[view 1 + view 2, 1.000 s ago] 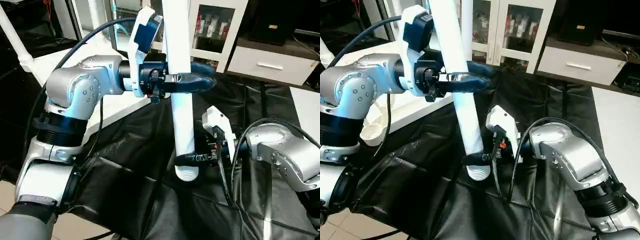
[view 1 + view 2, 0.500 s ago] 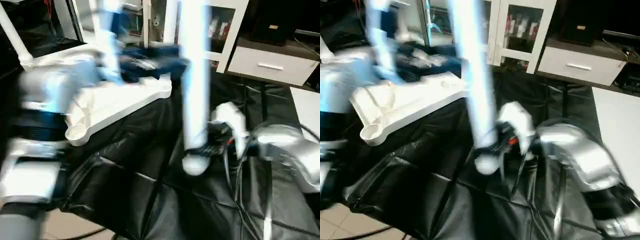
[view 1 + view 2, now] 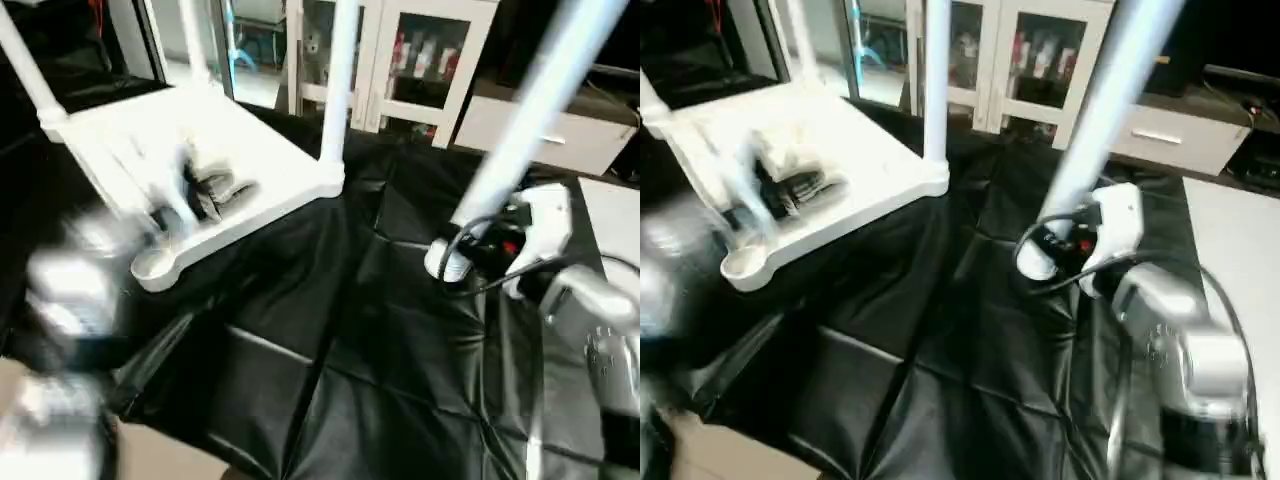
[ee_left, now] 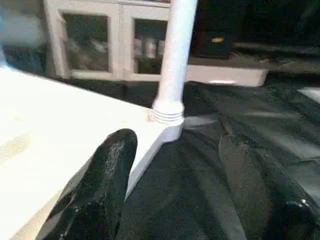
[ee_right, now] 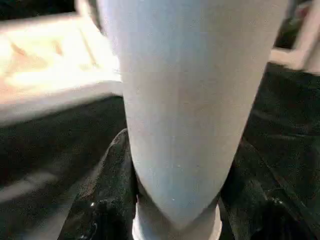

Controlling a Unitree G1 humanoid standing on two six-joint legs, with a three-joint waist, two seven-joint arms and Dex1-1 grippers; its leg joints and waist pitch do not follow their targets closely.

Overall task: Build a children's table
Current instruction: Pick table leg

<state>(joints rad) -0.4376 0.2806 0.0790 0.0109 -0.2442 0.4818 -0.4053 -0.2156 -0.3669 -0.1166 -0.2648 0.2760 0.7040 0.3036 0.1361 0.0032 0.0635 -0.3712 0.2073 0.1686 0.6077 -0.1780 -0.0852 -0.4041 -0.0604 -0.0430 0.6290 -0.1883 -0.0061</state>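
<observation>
The white table top (image 3: 190, 170) lies upside down on the left part of the counter, which is draped in a black sheet (image 3: 330, 360). Three tube legs stand up from the top's corners: one at the far left (image 3: 25, 65), one at the back (image 3: 192, 45), and one at the corner nearest the middle of the counter (image 3: 338, 85). The corner socket (image 3: 152, 266) nearest the robot is open, with no leg in it.

The left arm is a silver blur at the left edge of the head views. The left gripper (image 4: 175, 180) hangs over the table top near the middle-corner leg (image 4: 172, 60). Its two black fingers (image 4: 107, 170) stand well apart, with nothing between the jaws, and that leg's ribbed base sits in its socket beyond them.

On the right, the right gripper (image 3: 475, 255) has its jaws clamped on the fourth leg (image 3: 530, 110) just above that leg's ribbed threaded end (image 3: 443, 262). This leg leans, its long body rising to the upper right while the threaded end hangs above the black sheet, well apart from the table top. In the right wrist view the leg (image 5: 185, 100) stands between the black fingers (image 5: 112, 165), which touch it on both sides.

Behind the counter stand a white cabinet with glass doors (image 3: 425, 55) and a low white drawer unit (image 3: 580, 135).
</observation>
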